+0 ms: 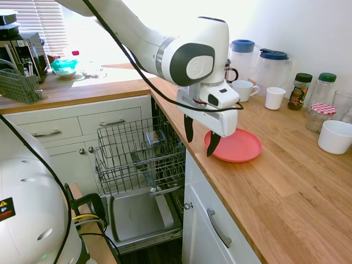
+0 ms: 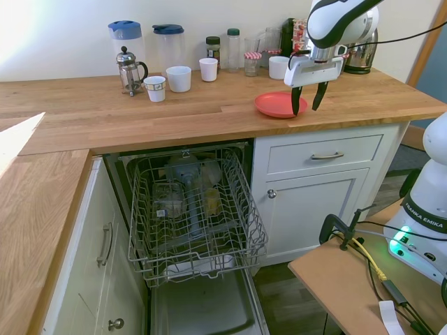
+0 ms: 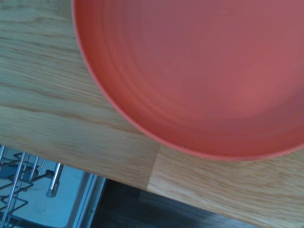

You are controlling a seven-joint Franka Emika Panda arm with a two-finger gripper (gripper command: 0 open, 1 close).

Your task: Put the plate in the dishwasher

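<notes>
Nearest the lens: wood counter [image 1: 286, 192] filling the foreground of the first exterior view, running back along the wall. Same counter [image 2: 126, 105] spans the second exterior view.

Below counter: dishwasher [image 2: 188, 209] open, door panel [image 2: 206, 307] dropped flat, grey wire rack [image 2: 192, 206] pulled out over it. Some glassware visible in the rack, details unclear. From the other side: rack [image 1: 140, 154] extended, door panel [image 1: 137, 212] beneath. Rack wires and door edge also showing in a corner of the wrist view.

White cabinet fronts [image 2: 321, 188] either side of the opening.

Plate [image 1: 234, 145], coral-red, flat on the counter near the front edge, beside the dishwasher opening. Not in the rack. Second exterior view: plate [image 2: 281, 104] above the drawer unit, just right of the opening. Wrist view: plate [image 3: 199, 71] filling most of the frame, rim close to the counter edge.

Gripper [image 1: 201, 137] pointing down over the near rim of the plate, fingers spread apart, nothing between them. One fingertip overlapping the plate rim in the first exterior view; contact not confirmable. Second exterior view: gripper [image 2: 308, 103] at the plate's right side, fingers again apart.

Back of counter: two clear jugs with blue lids [image 2: 150, 45], French press [image 2: 129, 70], white mugs [image 2: 179, 78], jars [image 2: 230, 50].

Far corner counter: small grey wire basket [image 1: 21, 85], teal bowl [image 1: 64, 67].
</notes>
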